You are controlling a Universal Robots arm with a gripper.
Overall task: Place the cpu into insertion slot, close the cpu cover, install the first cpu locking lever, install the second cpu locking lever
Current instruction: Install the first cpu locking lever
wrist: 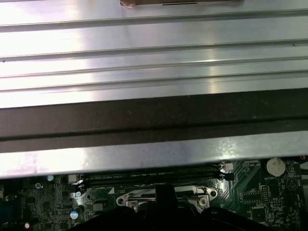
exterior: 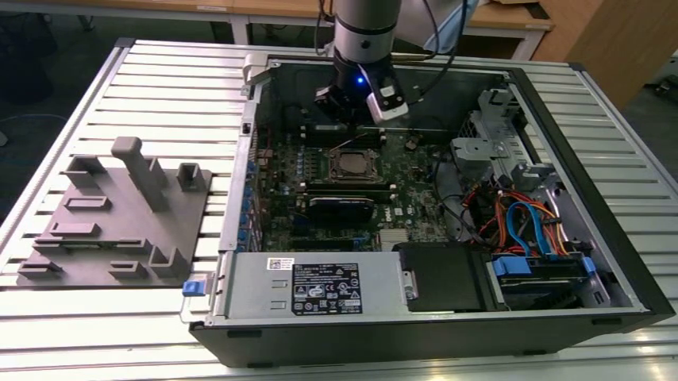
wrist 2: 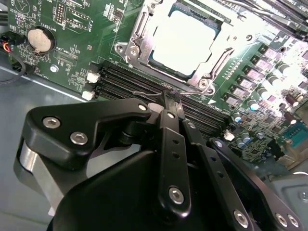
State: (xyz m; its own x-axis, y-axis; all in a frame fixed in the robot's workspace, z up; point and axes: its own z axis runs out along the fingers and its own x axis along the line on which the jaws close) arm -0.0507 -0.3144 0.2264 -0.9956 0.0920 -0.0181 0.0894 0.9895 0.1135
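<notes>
The cpu [wrist 2: 185, 41] has a dull silvery top, framed by the shiny silver cpu cover [wrist 2: 138, 31] on a green circuit board [wrist 2: 62, 53]. The tool [wrist 2: 169, 100] is black. The bench [exterior: 159, 79] is pale grey with ribbed stripes.

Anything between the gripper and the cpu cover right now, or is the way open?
Nothing visible stands between them. In the second wrist view the gripper hangs over the memory slots, right at the edge of the cpu cover, which lies down around the cpu.

Exterior view looks down; both wrist views, close, share the insertion slot [wrist 2: 162, 63].
</notes>
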